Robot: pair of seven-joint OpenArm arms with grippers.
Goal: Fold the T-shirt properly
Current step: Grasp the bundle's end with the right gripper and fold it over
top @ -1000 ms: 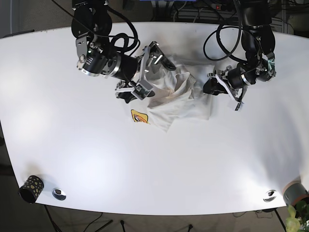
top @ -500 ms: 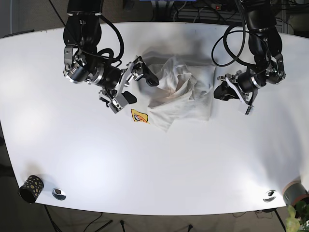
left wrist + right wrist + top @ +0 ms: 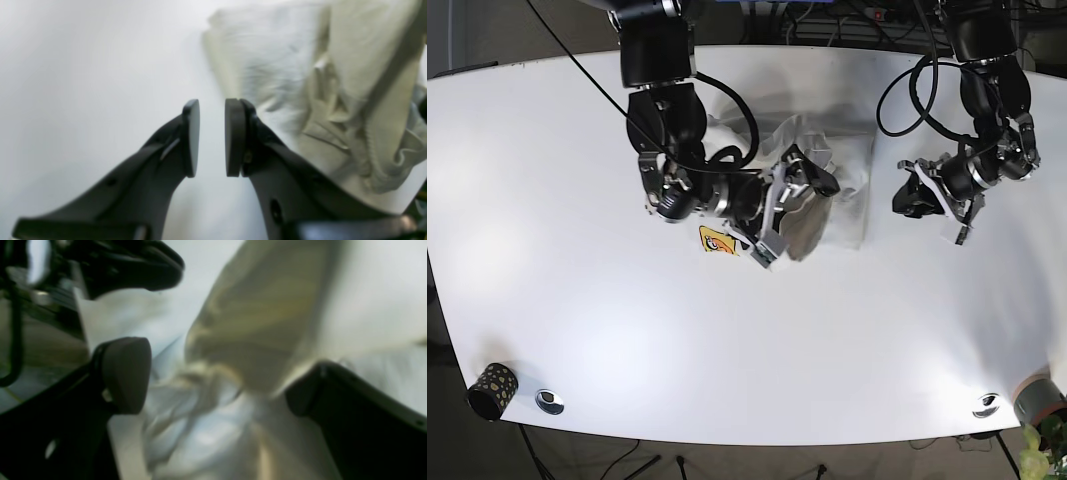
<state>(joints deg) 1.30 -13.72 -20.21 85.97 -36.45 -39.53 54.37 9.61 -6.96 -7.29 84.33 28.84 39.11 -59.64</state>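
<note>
White counter [image 3: 577,330] lies mostly bare toward its near edge. Closer to the far edge, the T-shirt [image 3: 842,195] sits bunched and unfolded, so most folding remains. The right hand [image 3: 792,205] is spread over the cloth; the left hand [image 3: 914,198], nearly pressed together, pinches nothing beside it.

**Right gripper spread wide over bunched cloth**

The right gripper [image 3: 213,380] fills the lower frame, its 2 black fingers [image 3: 125,373] set far apart with nothing clamped between them. Between and behind them lies the crumpled off-white fabric T-shirt [image 3: 253,330], one broad fold rising up the middle, blurred and yellowish. The white tabletop [image 3: 377,300] shows at upper right. A black rounded robot part [image 3: 133,265] sits at upper left, out of focus.
</note>
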